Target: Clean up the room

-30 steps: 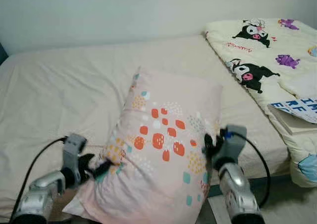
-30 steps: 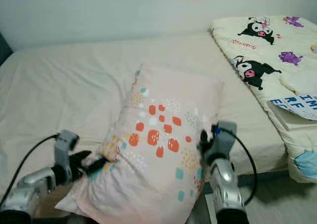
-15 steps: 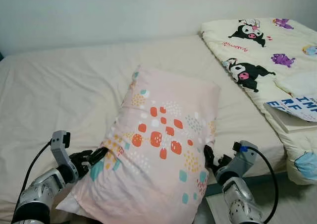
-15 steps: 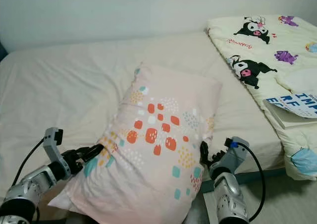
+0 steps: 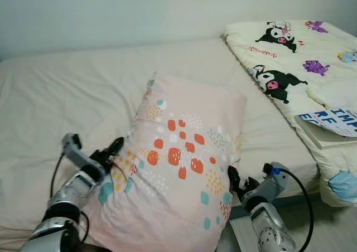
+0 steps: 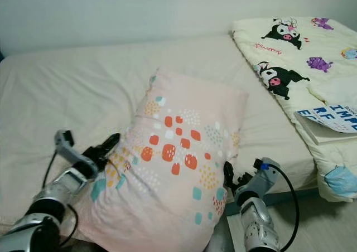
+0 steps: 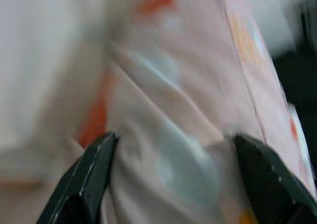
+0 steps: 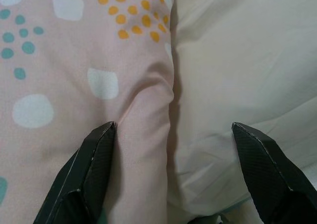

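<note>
A pink pillow with orange, teal and yellow spots lies tilted on the near part of the bed. My left gripper is at the pillow's left edge, and in the left wrist view it is open with blurred pillow fabric between its fingers. My right gripper sits low at the middle of the pillow's right edge. It is open over the pillow's seam, with the beige sheet beside it.
A cream blanket with black cartoon figures covers the bed's right side. A white book with blue letters lies on it near the front edge. A pale wall runs behind the bed. Floor shows at the lower right.
The pillow has settled lower onto the bed. My left gripper moved up along its left edge, and my right gripper dropped down beside the middle of its right edge. The view shifted slightly.
</note>
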You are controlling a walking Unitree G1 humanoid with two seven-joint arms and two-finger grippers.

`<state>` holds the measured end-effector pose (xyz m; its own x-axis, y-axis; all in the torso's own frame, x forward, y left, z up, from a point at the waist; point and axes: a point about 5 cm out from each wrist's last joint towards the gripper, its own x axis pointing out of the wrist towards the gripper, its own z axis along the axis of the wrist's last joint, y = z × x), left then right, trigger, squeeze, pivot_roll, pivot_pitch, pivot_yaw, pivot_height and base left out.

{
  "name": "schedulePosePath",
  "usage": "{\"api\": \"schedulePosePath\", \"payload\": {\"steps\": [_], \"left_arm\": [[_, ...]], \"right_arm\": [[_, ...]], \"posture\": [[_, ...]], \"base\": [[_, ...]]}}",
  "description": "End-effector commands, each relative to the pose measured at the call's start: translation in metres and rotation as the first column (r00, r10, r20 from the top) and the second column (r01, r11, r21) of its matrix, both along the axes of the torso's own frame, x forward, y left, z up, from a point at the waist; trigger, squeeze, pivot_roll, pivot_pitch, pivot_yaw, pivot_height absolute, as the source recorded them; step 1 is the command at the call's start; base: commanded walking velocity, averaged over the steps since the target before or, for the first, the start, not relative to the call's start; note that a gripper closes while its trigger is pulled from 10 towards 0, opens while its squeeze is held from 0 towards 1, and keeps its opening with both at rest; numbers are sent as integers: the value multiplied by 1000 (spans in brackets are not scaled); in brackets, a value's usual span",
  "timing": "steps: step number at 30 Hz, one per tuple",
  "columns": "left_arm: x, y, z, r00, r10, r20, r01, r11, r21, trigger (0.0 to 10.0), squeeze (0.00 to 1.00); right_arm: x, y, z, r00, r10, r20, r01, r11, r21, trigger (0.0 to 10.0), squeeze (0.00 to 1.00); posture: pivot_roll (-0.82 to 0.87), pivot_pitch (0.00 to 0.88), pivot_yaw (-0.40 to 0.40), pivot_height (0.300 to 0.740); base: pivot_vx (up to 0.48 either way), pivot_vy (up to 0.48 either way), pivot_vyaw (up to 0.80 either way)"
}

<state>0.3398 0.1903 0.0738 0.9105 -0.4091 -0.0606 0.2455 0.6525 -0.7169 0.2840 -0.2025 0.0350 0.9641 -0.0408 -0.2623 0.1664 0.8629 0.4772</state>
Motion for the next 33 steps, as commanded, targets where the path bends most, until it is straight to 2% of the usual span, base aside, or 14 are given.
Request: {"api": "schedulePosePath", "payload": {"steps": [1,3,5,8,13,15,16,18,23,28,29,30,31,33], "left_arm": [[-2,-14,-4,994,-104,-17,105,994,41,10000,1000],[-4,-28,-8,977,-212,-15,213,972,99,10000,1000],[-5,-32,-8,970,-242,-14,242,964,112,10000,1000],[-4,-36,-6,967,-253,-4,253,964,79,10000,1000],[3,-49,7,958,-284,49,287,956,-65,10000,1000],[2,-54,11,942,-328,71,333,938,-90,10000,1000],[0,-62,12,913,-397,94,404,911,-78,10000,1000],[-8,-77,11,844,-524,116,531,846,-47,10000,0],[-20,-95,7,757,-643,119,648,762,1,10000,0],[-24,-101,4,722,-682,114,676,731,93,10000,0],[-23,-104,3,718,-686,118,670,727,153,1059,0],[-22,-105,3,720,-683,120,657,727,197,1059,0],[-19,-105,4,740,-663,117,625,741,245,0,0],[-17,-104,4,753,-648,110,603,748,279,0,0]], "right_arm": [[-2,5,-4,999,15,-29,-15,1000,4,10000,1000],[-3,5,-4,1000,17,-26,-17,1000,1,10000,1000],[-3,5,-3,1000,17,-25,-17,1000,1,10000,1000],[-3,6,-3,1000,20,-23,-20,1000,-1,10000,1000],[0,10,-2,999,34,-22,-34,999,-4,10000,1000],[1,13,-2,998,52,-24,-52,999,-15,10000,1000],[4,16,-2,997,72,-28,-73,997,-25,10000,1000],[9,22,-1,994,102,-35,-104,994,-41,10000,1000],[16,27,2,991,130,-37,-132,989,-61,10000,1000],[18,29,4,990,140,-37,-142,987,-70,10000,1000],[19,29,4,989,142,-38,-145,987,-76,10000,1000],[19,29,4,989,143,-39,-146,986,-79,10000,1000],[20,29,4,989,142,-43,-145,986,-88,10000,1000],[20,29,4,989,140,-46,-144,985,-92,10000,1000]], "posture": [[-44,114,-12,508],[-48,114,-5,508],[-48,114,-5,508],[-52,113,0,508],[-52,113,0,508],[-47,109,0,508],[-43,108,-2,508],[-43,108,-2,508],[-38,108,-3,508],[-38,110,-2,508],[-36,111,-3,508],[-36,111,-3,508],[-35,111,-4,508],[-34,112,-3,508]], "base": [[0,0,0],[0,0,0],[0,0,0],[0,0,0],[0,0,0],[0,0,0],[0,0,0],[0,0,0],[0,0,0],[0,0,0],[0,0,0],[0,0,0],[0,0,0],[0,0,0]]}}
